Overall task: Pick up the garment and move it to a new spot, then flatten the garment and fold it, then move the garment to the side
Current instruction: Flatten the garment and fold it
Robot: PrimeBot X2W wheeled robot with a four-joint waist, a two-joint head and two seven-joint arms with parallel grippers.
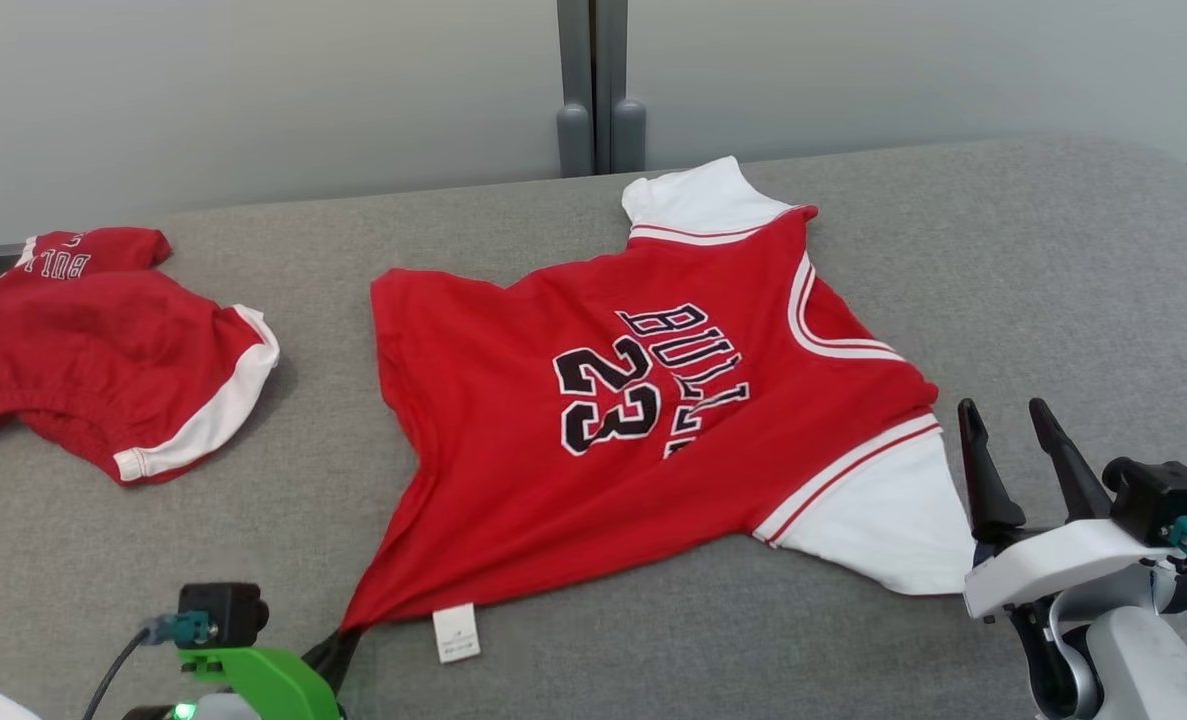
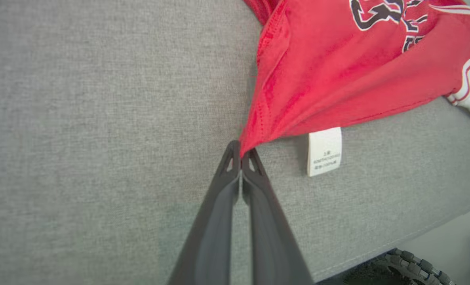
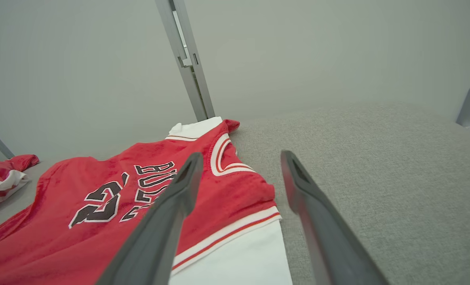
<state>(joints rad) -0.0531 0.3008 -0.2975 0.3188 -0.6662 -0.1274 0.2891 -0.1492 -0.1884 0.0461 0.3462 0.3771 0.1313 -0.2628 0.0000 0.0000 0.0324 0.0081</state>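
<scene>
- Our left gripper (image 2: 240, 152) pinches a hem corner of the red shirt (image 1: 553, 470), near the front edge of the padded table (image 1: 1053, 260).
- Our right gripper (image 1: 1003, 408) stands spread just beside, perhaps over, the white sleeve (image 1: 883, 520).

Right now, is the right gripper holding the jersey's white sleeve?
No, the right gripper is open, spread wide near the white sleeve.
</scene>
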